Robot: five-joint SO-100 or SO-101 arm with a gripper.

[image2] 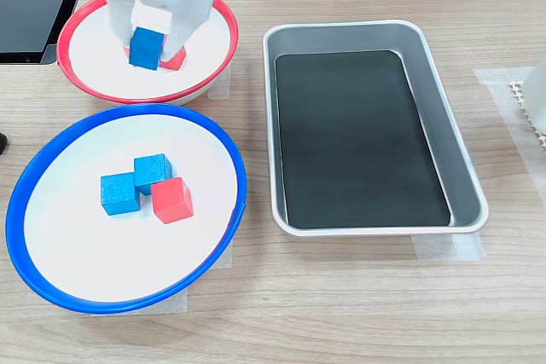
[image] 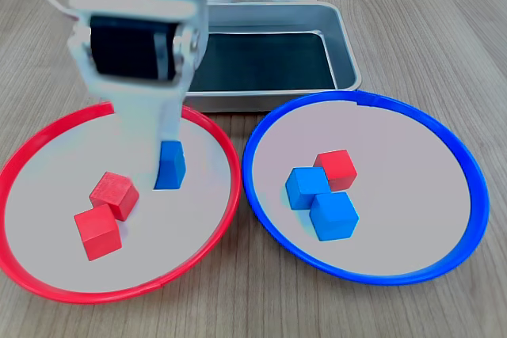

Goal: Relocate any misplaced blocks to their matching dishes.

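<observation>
Gripper (image2: 147,44) jaws are clamped on the blue cube (image: 169,165), which is held above the red-rimmed plate (image: 207,219). One red cube (image: 336,169) is located in the blue-rimmed plate (image: 467,164).

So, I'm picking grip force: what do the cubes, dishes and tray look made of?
The blue cube held in the end effector looks like matte painted wood; foam is possible. The red-rimmed dish and blue-rimmed dish look like smooth plastic. The tray is brushed metal, judging by its sheen.
</observation>
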